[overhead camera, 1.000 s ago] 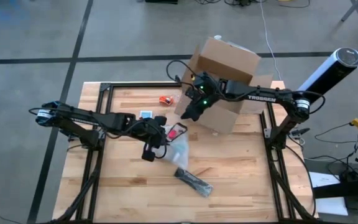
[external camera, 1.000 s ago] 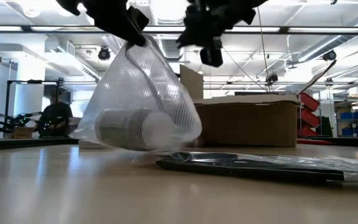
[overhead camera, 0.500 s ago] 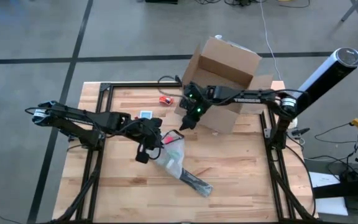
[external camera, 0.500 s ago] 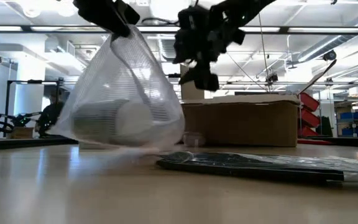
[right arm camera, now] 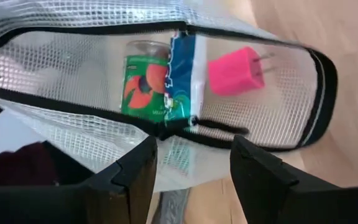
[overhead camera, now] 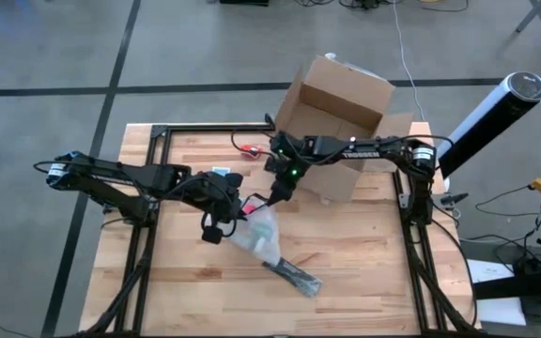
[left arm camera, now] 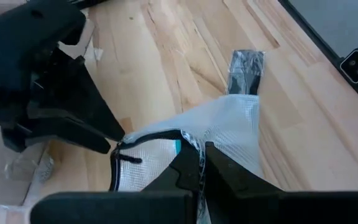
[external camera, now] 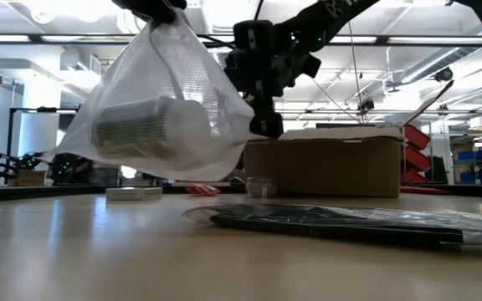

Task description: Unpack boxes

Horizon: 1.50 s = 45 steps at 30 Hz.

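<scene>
Nearest the front edge of the surface [overhead camera: 364,282] lies a long dark item in clear wrap [overhead camera: 294,274], already out and set down flat. Just behind it the left hand [overhead camera: 244,205] is clamped together on the rim of a translucent mesh zip pouch [overhead camera: 257,235], lifting it so it hangs clear of the wood in the low view. Through the mesh, in the right wrist view, show a small can with a green and orange label [right arm camera: 143,77], a blue-edged packet [right arm camera: 180,73] and a pink plug-like block [right arm camera: 235,70]; the can's print is too blurred to read. The right hand [overhead camera: 276,192] hovers at the pouch's open mouth with its fingers [right arm camera: 129,174] apart, holding nothing I can see.

Farther back, a small red tool [overhead camera: 249,148] and a small white-and-blue item [overhead camera: 221,173] rest on the wood near the far rail. Beyond them the brown cardboard box [overhead camera: 332,127] sits at the far right corner of the surface, flaps up and open. White lettering runs along the right arm, and it reads "TROSSEN".

By my judgement the unpacking is well along: the box is open and several things are out. What remains seems to be emptying the pouch and checking the box for anything left; its inside is not visible.
</scene>
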{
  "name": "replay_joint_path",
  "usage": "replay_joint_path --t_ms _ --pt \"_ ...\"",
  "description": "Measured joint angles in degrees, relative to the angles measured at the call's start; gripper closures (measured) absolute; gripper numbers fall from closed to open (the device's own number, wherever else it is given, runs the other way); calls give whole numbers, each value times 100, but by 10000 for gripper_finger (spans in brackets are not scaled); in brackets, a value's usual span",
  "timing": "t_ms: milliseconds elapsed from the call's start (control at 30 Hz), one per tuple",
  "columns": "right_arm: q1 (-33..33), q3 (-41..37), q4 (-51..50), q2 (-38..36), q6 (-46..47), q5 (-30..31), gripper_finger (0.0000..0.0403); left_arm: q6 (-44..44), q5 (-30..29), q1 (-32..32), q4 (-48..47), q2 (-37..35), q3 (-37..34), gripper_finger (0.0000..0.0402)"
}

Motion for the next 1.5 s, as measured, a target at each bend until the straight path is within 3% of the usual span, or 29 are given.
replay_joint_path --t_ms 233,567,1267,1500 --pt "13 13 301 -38 -271 -732 223 56 2 -14 -198 0 33 402" --pt "34 17 1038 -40 -74 -483 217 141 6 -37 -229 -4 35 402" --pt "667 363 1188 -40 44 -671 218 184 -36 -29 -96 211 38 402" --pt "672 363 1109 -40 106 -671 262 180 -196 -29 23 214 38 402"
